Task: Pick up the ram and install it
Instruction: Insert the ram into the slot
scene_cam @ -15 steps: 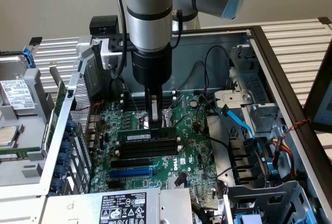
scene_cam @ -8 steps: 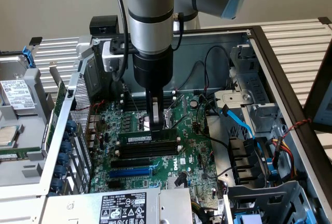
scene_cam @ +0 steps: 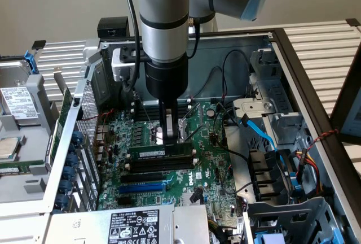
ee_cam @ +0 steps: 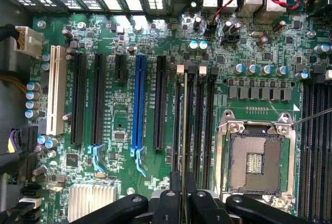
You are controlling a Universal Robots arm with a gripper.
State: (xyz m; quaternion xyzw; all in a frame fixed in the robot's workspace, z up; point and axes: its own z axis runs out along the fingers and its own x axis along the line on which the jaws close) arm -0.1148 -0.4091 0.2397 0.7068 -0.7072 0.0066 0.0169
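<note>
Green ram [scene_cam: 161, 152], black slot [ee_cam: 138, 105]

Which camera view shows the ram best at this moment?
The exterior view. There the ram shows its long flat green side, standing on edge at the black memory slots right under the gripper. The wrist view sees the ram edge-on, as a thin line running out from the gripper.

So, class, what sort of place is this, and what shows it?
Likely a computer assembly bench: an open desktop case, its bare motherboard, and a robot gripper holding the ram.
</note>
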